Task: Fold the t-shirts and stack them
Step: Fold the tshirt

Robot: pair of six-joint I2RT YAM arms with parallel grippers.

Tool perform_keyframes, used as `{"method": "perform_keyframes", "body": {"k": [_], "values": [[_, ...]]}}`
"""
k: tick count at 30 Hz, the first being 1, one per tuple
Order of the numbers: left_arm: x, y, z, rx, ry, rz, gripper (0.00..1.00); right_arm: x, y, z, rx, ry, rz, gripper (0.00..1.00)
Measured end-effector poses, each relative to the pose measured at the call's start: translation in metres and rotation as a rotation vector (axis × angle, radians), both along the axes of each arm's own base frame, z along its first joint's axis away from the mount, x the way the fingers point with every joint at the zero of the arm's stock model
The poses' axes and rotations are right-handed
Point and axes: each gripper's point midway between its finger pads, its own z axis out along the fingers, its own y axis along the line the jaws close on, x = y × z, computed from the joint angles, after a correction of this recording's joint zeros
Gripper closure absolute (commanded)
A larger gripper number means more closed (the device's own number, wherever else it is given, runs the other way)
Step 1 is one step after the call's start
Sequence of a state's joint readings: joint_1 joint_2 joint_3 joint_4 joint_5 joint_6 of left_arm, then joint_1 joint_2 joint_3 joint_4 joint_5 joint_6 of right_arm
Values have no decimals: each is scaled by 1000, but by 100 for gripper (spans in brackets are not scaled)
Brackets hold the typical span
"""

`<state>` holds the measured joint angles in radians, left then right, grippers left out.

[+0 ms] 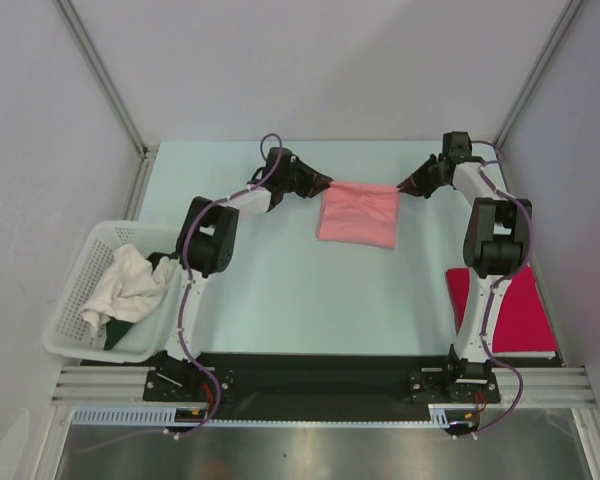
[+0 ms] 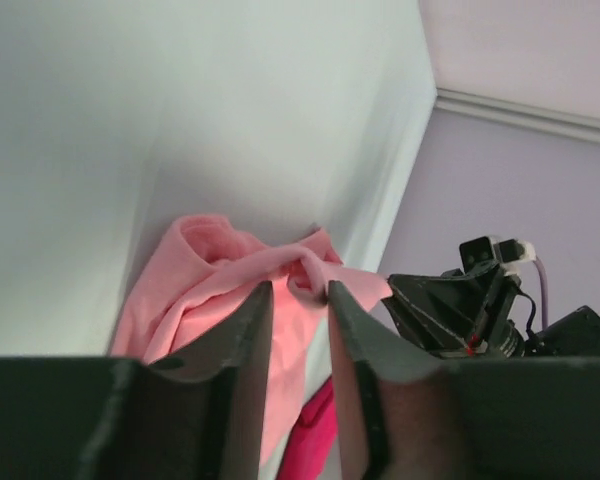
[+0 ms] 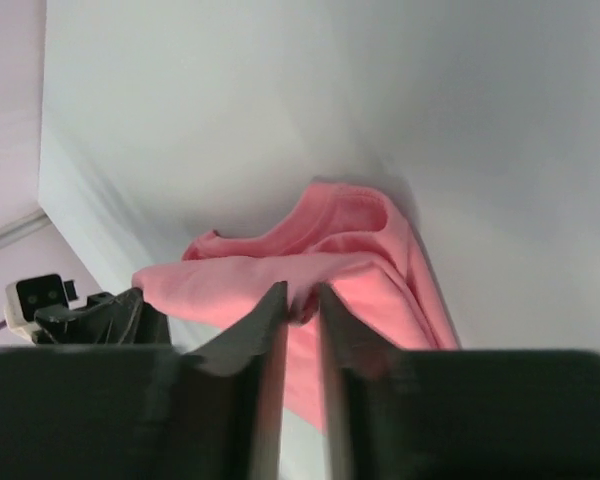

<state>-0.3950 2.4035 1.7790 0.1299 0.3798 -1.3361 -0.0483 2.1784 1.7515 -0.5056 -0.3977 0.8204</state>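
Pose: left gripper (image 1: pixel 327 185) and right gripper (image 1: pixel 401 188) are extended to far corners of pink t-shirt (image 1: pixel 358 213); left jaws are partly parted, right barely, with the shirt's corner between them.

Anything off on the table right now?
Nothing spilled or damaged. Pink shirt sits slightly askew, its far corners bunched at the left gripper and right gripper. Red shirt lies partly under the right arm.
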Motion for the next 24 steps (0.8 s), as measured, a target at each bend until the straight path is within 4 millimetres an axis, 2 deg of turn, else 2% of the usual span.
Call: {"method": "perform_keyframes", "body": {"k": [1, 3, 4, 7, 9, 12, 15, 19, 22, 24], "values": [[1, 2, -2, 22, -4, 2, 63, 0, -1, -5, -2, 10, -1, 62], [6, 7, -3, 83, -19, 3, 57, 5, -7, -15, -23, 26, -2, 60], [9, 11, -1, 125, -39, -1, 56, 7, -12, -19, -37, 34, -1, 56], [20, 22, 20, 236, -139, -20, 53, 8, -28, -25, -104, 32, 13, 52], [16, 30, 32, 300, -180, -33, 46, 9, -37, -22, -150, 16, 35, 51], [1, 41, 52, 372, -235, -53, 47, 7, -39, -12, -201, -31, 84, 50], [-15, 36, 73, 362, -301, -100, 50, 0, -17, 4, -196, -105, 146, 51], [-18, 4, 83, 251, -395, -190, 51, 0, 28, 16, -63, -202, 202, 60], [-14, -23, 70, 144, -431, -239, 51, 8, 53, 13, 88, -258, 199, 70], [-10, -35, 45, 80, -418, -247, 52, 19, 60, 4, 195, -281, 171, 74]]}}
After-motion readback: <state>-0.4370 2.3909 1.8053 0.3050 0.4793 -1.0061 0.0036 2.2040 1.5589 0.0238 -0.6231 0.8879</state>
